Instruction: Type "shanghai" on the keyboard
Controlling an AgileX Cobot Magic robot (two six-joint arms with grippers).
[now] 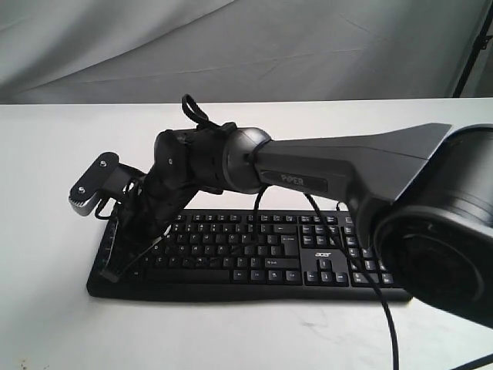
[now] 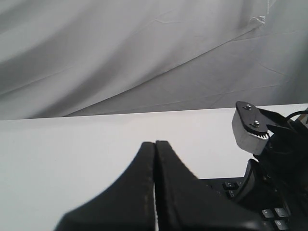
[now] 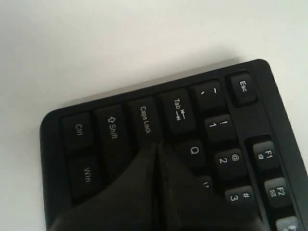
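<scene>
The black keyboard (image 1: 254, 248) lies on the white table, acer logo near its number pad. My right arm reaches across it to its left end, where my right gripper (image 1: 115, 266) points down. In the right wrist view the right gripper (image 3: 156, 147) is shut, nothing between its fingers, and its tips are over the keys just below Caps Lock (image 3: 146, 120) and beside Q (image 3: 194, 150); whether they touch a key is hidden. My left gripper (image 2: 155, 144) is shut and empty, above the table by a corner of the keyboard (image 2: 230, 185). It does not show in the exterior view.
White table (image 1: 46, 154) with a grey cloth backdrop (image 1: 231, 46) behind. The right arm's thick forearm (image 1: 347, 166) spans the keyboard. A black cable (image 1: 381, 304) hangs over the number pad. The right wrist camera mount (image 2: 250, 130) stands close to my left gripper.
</scene>
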